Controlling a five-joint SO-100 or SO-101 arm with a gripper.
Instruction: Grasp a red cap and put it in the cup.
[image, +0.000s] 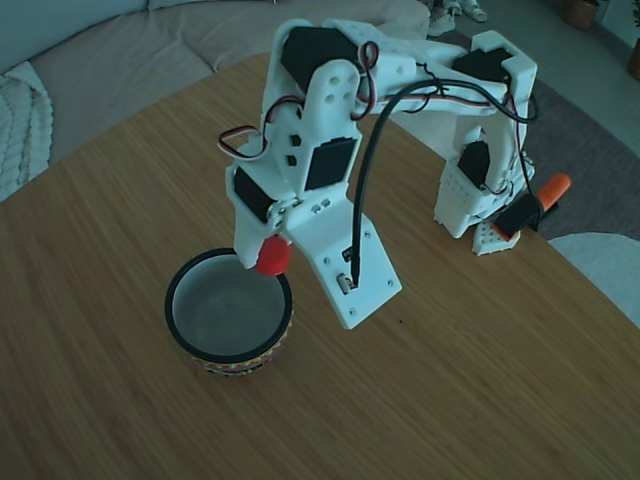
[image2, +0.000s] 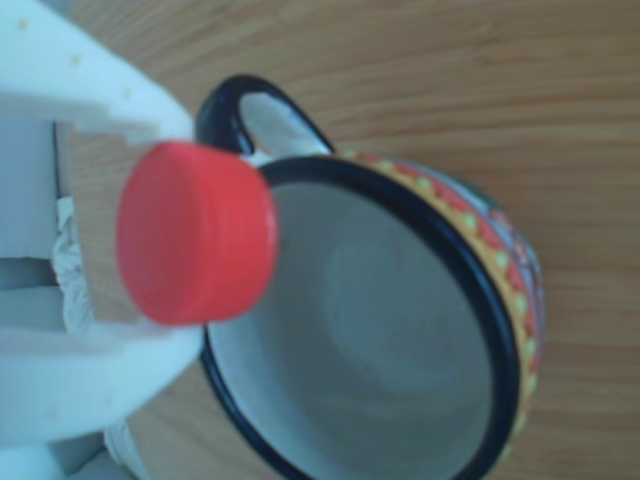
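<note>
Wooden table (image: 480, 400): no legible writing. Your gripper (image2: 150, 240) clamped red cap (image2: 195, 232) over cup (image2: 400, 330) rim; handle partly hidden.

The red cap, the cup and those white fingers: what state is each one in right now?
Red cap: held in the air, clamped between the two fingers, at the cup's rim.
Cup: upright on the table, nothing visible inside.
Fingers: closed on the cap, one on each side.
Gripper: shut on the cap, above the cup's edge.
Table: wooden, carrying the cup and the arm's base.
</note>
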